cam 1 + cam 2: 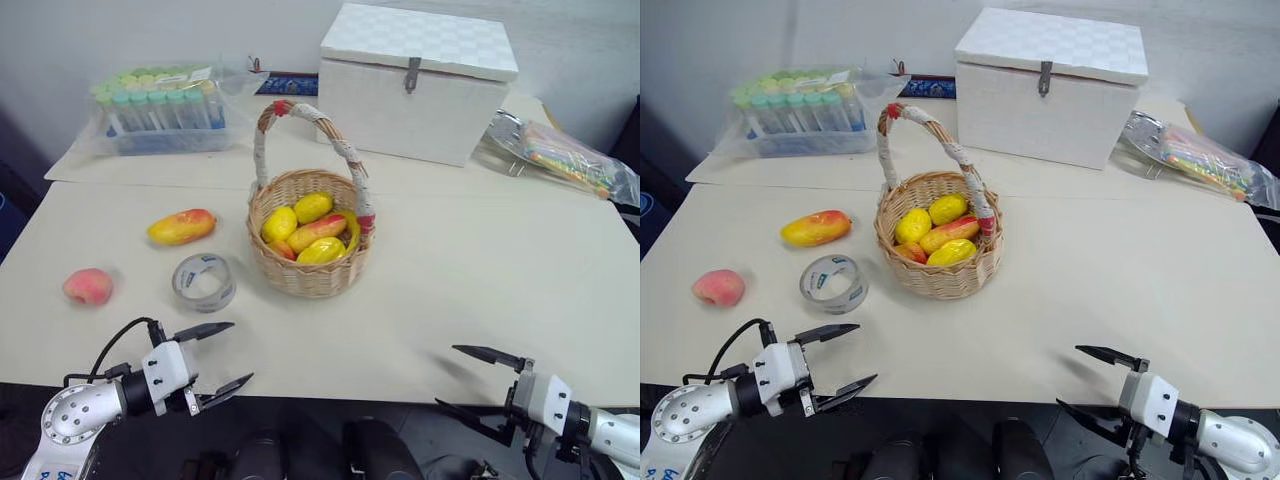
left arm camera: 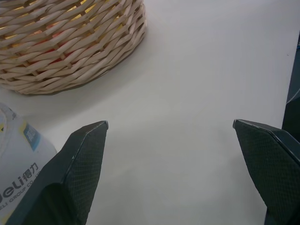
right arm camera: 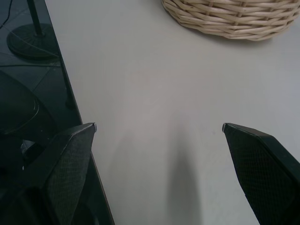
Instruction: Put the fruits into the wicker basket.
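The wicker basket (image 1: 308, 262) stands mid-table with several yellow and red fruits inside it. A mango (image 1: 181, 226) lies on the table to the basket's left. Further left, near the table's edge, sits a pink peach (image 1: 88, 286). My left gripper (image 1: 235, 352) hovers open at the table's front edge, empty, just in front of a clear tape roll (image 1: 203, 282). At the front right my right gripper (image 1: 448, 377) is open and empty too. The basket's woven wall (image 2: 70, 42) appears ahead of the left fingers, and also ahead of the right ones (image 3: 229, 18).
A white box (image 1: 412, 80) stands behind the basket. A bag of capped tubes (image 1: 160, 108) lies at the back left and a clear packet (image 1: 565, 155) at the back right. Bare tabletop stretches right of the basket.
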Tool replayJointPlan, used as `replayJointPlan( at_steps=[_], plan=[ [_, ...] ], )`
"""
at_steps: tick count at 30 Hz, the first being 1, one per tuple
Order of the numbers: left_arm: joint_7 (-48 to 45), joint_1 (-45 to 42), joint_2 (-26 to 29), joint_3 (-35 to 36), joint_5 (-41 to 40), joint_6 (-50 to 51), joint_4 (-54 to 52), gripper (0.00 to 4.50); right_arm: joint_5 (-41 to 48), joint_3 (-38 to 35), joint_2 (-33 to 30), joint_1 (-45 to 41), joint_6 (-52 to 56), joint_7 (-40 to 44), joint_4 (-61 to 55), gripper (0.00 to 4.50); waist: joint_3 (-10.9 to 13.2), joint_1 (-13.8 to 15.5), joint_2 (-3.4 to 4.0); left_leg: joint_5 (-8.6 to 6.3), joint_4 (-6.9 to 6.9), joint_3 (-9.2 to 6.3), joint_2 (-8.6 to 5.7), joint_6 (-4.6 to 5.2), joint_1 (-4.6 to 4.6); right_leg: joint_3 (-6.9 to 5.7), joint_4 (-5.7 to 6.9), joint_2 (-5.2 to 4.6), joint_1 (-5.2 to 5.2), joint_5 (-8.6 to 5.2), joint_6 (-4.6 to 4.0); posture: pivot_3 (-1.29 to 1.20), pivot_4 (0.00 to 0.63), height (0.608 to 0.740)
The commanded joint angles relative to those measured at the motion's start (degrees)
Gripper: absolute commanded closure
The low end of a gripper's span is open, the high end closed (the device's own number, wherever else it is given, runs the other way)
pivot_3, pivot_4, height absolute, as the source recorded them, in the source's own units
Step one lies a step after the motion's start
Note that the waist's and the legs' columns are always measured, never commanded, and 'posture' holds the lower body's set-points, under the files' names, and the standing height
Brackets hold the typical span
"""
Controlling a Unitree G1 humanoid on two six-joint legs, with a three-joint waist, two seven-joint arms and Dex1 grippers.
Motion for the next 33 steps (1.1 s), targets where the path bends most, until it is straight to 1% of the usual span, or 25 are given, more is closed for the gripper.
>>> replayJointPlan(
  at_steps=[1, 6, 11, 14, 15, 18, 20, 22, 23, 24, 27, 30, 32, 33],
  plan=[
    [-0.6, 0.5, 1.3, 1.8, -1.8, 0.5, -1.7, 0.0, 1.7, 0.1, 0.1, -0.4, 0.1, 0.5, -0.6, 0.04, 0.0, 0.0, 0.0, 0.01, 0.0, 0.0, 0.0, -0.02, 0.0, 0.0, 0.0, 0.0, 0.0, 0.0, 0.0, 0.0, 0.15, 0.74],
    [-2.6, -0.3, 2.1, 2.6, -6.0, 3.1, -1.4, 0.0, 1.9, 0.4, 0.3, -3.0, 0.2, 0.3, 0.4, 0.04, 0.0, 0.0, 0.0, 0.01, 0.0, 0.0, 0.0, -0.02, 0.0, 0.0, 0.0, 0.0, 0.0, 0.0, 0.0, 0.0, 0.15, 0.74],
    [-5.5, 1.1, 4.6, 3.3, -13.3, 12.3, -3.9, 0.0, 3.7, 1.7, 1.4, -4.9, 0.9, 0.8, 0.2, 0.04, 0.0, 0.0, 0.0, 0.05, 0.01, -0.01, 0.02, -0.09, 0.0, -0.01, 0.03, 0.01, -0.01, 0.0, 0.0, 0.0, 0.15, 0.74],
    [-4.2, 0.4, 4.9, 5.6, -16.8, 16.6, -4.5, 0.0, 5.4, 2.2, 2.1, -5.8, 3.0, -0.1, -1.5, 0.04, 0.0, 0.0, 0.0, 0.05, 0.03, -0.02, 0.01, -0.09, -0.01, 0.0, 0.03, -0.01, 0.0, 0.0, 0.0, 0.0, 0.15, 0.74],
    [-5.3, 0.7, 6.2, 6.5, -18.1, 18.4, -5.1, 0.0, 5.8, 2.4, 2.5, -6.2, 2.5, 0.1, -1.8, 0.04, 0.0, 0.0, 0.0, 0.05, 0.07, -0.04, 0.02, -0.08, -0.02, -0.02, 0.04, -0.01, 0.0, 0.0, 0.0, 0.0, 0.15, 0.74],
    [-7.6, 1.9, 10.8, 11.5, -24.5, 25.8, -8.9, 0.0, 8.3, 3.3, 2.6, -7.4, 3.7, 0.9, -4.8, 0.04, 0.0, -0.1, -0.05, 0.04, 0.12, -0.06, 0.03, -0.09, -0.04, -0.04, 0.09, 0.01, 0.0, 0.0, 0.0, 0.0, 0.15, 0.74],
    [-6.5, 0.0, 13.9, 17.5, -31.2, 31.9, -9.6, 0.0, 14.0, 3.6, 3.2, -10.4, 8.8, -2.0, -10.2, 0.04, 0.0, -0.1, -0.04, 0.04, 0.12, -0.09, 0.04, -0.1, -0.04, -0.06, 0.1, 0.0, 0.0, -0.01, -0.01, 0.0, 0.15, 0.74],
    [-8.3, -1.6, 17.5, 22.3, -33.3, 35.4, -7.2, 0.0, 18.0, 4.3, 4.0, -13.9, 12.6, -4.6, -14.3, 0.04, 0.0, -0.2, -0.03, 0.05, 0.14, -0.14, 0.05, -0.11, -0.04, -0.08, 0.15, -0.01, -0.01, -0.01, -0.02, 0.0, 0.15, 0.74],
    [-10.1, -2.0, 19.5, 23.4, -31.9, 35.7, -4.9, 0.0, 19.1, 4.9, 4.3, -15.4, 14.4, -5.6, -15.7, 0.04, 0.0, -0.2, -0.03, 0.05, 0.14, -0.16, 0.05, -0.12, -0.04, -0.1, 0.16, 0.0, -0.01, -0.02, -0.04, 0.0, 0.15, 0.74],
    [-12.9, -2.5, 23.1, 23.3, -29.1, 35.8, -0.9, 0.0, 19.2, 5.9, 5.1, -17.4, 15.2, -6.0, -16.6, 0.04, 0.0, -0.2, -0.02, 0.07, 0.14, -0.17, 0.05, -0.16, -0.04, -0.11, 0.18, 0.01, -0.02, -0.04, -0.07, 0.0, 0.15, 0.74],
    [-17.1, -8.9, 29.7, 18.8, -20.1, 28.9, 10.1, 0.0, 17.5, 9.1, 7.0, -21.8, 14.9, -5.4, -17.2, 0.04, 0.0, 0.0, -0.01, 0.1, 0.13, -0.18, 0.0, -0.27, -0.04, -0.16, 0.19, 0.05, -0.09, -0.1, -0.19, 0.0, 0.15, 0.74],
    [-20.0, -16.3, 31.8, 12.1, -15.5, 24.9, 14.6, 0.0, 15.4, 10.9, 8.5, -25.1, 14.4, -5.1, -16.2, 0.04, 0.0, 0.2, -0.02, 0.1, 0.14, -0.18, -0.05, -0.25, -0.14, -0.22, 0.17, 0.05, -0.13, -0.11, -0.2, 0.0, 0.15, 0.74],
    [-19.5, -22.9, 30.2, 7.1, -12.5, 22.3, 16.4, 0.0, 14.3, 11.6, 9.0, -26.2, 14.6, -5.3, -15.5, 0.04, 0.0, 0.2, -0.02, 0.03, 0.16, -0.15, -0.13, -0.12, -0.16, -0.21, 0.2, -0.08, -0.12, -0.11, -0.19, 0.0, 0.15, 0.74],
    [-18.6, -25.8, 29.5, 4.8, -11.5, 23.0, 16.9, 0.0, 13.7, 11.9, 9.2, -26.4, 14.5, -5.3, -15.2, 0.04, 0.0, 0.2, -0.02, 0.0, 0.21, -0.14, -0.15, -0.08, -0.22, -0.21, 0.2, -0.1, -0.14, -0.1, -0.18, 0.0, 0.15, 0.74]
  ],
)
